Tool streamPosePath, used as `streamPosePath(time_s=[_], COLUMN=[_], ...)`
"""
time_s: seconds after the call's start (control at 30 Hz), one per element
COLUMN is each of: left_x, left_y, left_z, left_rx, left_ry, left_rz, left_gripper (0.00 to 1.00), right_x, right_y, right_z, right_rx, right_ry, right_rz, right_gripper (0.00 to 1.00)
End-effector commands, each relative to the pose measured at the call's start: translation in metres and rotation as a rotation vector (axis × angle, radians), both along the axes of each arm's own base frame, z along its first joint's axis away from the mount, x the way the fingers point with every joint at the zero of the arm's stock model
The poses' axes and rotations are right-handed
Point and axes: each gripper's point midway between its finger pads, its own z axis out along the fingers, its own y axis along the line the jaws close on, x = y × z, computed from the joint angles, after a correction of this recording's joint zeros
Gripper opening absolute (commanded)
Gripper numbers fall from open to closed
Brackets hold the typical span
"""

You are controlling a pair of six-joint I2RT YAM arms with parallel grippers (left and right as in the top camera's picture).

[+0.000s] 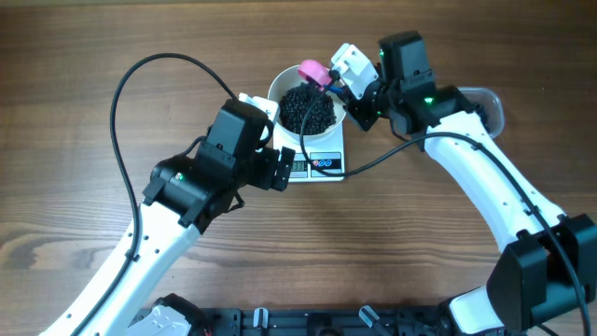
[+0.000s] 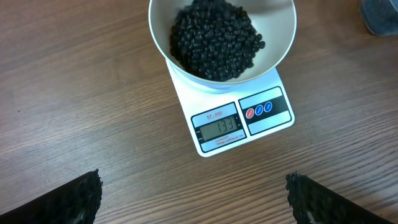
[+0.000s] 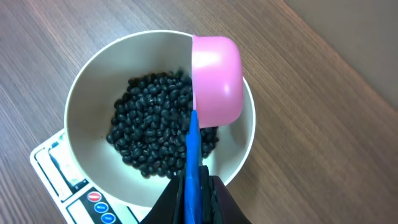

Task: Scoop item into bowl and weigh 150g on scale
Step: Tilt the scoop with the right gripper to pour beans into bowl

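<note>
Wooden surface (image 2: 74, 93) carries the scale (image 2: 239, 121), the bowl (image 2: 283, 37) seated on its twelve o'clock end, beans (image 2: 214, 37) inside. For pouring, the right pincer (image 3: 196, 186) clamps the scoop (image 3: 216, 81), tipped over the bowl's one o'clock rim; the left pincer (image 2: 196, 199) stands wide, empty.

- The setting is judged to be a robotics test bench, as in a lab or workshop; the room beyond the table (image 1: 75, 56) cannot be made out.
- A wood-grain tabletop is recorded in all views.
- In the overhead view, a white-and-black left arm (image 1: 187, 182) is seen reaching in from 7 o'clock and a right arm (image 1: 485, 177) from 5 o'clock.
- A black rail (image 1: 308, 320) is noted at 6 o'clock, and a looped black cable (image 1: 177, 57) at 10 o'clock.
- Kitchen ware is found toward 12 o'clock of centre: a digital scale (image 2: 239, 118), a white bowl (image 2: 280, 31) of black pellets (image 2: 214, 37), and a pink scoop (image 3: 216, 78).
</note>
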Motion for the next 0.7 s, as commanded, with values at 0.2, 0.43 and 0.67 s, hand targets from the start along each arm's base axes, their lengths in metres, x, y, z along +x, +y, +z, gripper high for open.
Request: streamPosePath(time_s=[0.2,0.43,0.67], left_x=[0.0,0.0,0.0], left_y=[0.0,0.0,0.0], left_z=[-0.002,-0.002,-0.002], left_rx=[0.005,0.005,0.005], left_ry=[0.004,0.005,0.005], left_rz=[-0.013,-0.013,-0.013], left_gripper=[1.0,1.0,1.0], right_x=[-0.002,-0.001,0.002], right_y=[0.008,0.009,0.008], right_z=[-0.003,-0.002,0.028], right_rx=[-0.05,-0.048,0.091], right_ry=[-0.033,-0.036,-0.029], right_rz=[0.055,0.054,-0.088], right_gripper=[0.04,0.04,0.04])
